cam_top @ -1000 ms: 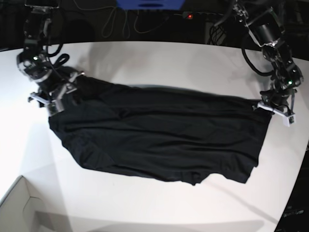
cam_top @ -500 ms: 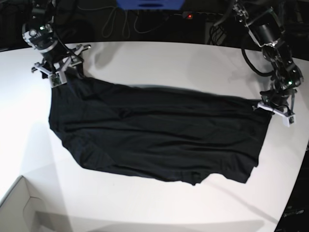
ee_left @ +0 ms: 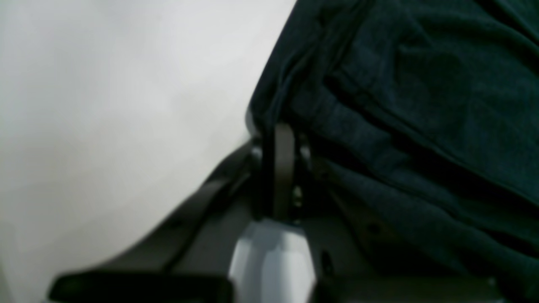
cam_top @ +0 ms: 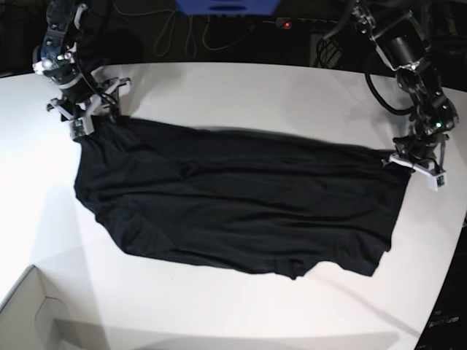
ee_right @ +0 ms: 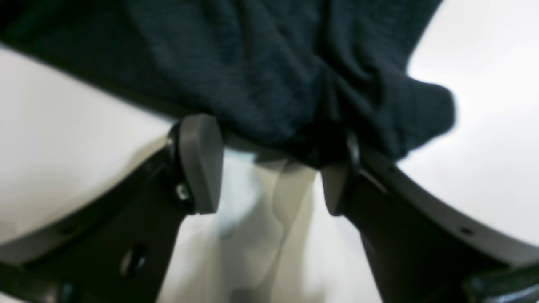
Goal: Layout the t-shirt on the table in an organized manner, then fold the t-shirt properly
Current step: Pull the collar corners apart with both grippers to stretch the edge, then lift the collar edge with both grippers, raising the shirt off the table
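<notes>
You had the t-shirt [cam_top: 241, 204] spread across the middle of the table [cam_top: 241, 95], lying flat but wrinkled, long side running from nine to three o'clock in the base view. Your left gripper [cam_top: 417, 166] sat at the shirt's three o'clock edge, jaws pinched together on a fold of the black fabric [ee_left: 379, 126]. Your right gripper [cam_top: 86, 109] was at the ten o'clock corner, jaws spread wide; in its wrist view the cloth [ee_right: 294, 75] hung between the open pads, over the tops of both fingertips.
</notes>
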`<state>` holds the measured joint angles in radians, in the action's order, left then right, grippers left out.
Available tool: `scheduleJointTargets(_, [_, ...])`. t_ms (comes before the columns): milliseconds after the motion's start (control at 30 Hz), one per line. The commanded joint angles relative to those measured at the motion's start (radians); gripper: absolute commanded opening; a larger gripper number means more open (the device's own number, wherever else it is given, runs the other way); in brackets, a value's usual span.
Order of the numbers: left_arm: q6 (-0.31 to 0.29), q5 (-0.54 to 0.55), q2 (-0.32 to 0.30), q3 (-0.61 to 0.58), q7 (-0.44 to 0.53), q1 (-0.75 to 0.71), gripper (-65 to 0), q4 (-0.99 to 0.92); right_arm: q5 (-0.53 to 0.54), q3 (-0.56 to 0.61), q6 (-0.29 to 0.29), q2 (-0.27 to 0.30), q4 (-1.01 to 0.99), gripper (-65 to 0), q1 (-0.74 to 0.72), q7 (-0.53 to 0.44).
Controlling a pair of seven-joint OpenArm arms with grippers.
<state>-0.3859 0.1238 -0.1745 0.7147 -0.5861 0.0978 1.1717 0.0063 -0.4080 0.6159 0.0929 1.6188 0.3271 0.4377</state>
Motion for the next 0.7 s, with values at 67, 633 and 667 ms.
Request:
scheduleJointTargets(67, [0.003, 0.006, -0.017, 0.003, 0.019, 0.016, -65.0, 0.018, 0.008, -0.021, 0.0, 0.014, 0.011, -28.9, -0.024, -0.018])
scheduleJointTargets(633, [0.003, 0.006, -0.017, 0.003, 0.019, 0.016, -65.0, 0.018, 0.008, -0.032, 0.0, 0.032, -0.088, -28.8, -0.105, -0.02])
scheduleJointTargets(667, [0.003, 0.006, -0.017, 0.003, 0.019, 0.016, -65.0, 0.018, 0.008, -0.029, 0.0, 0.038, -0.104, -28.9, -0.11, -0.02])
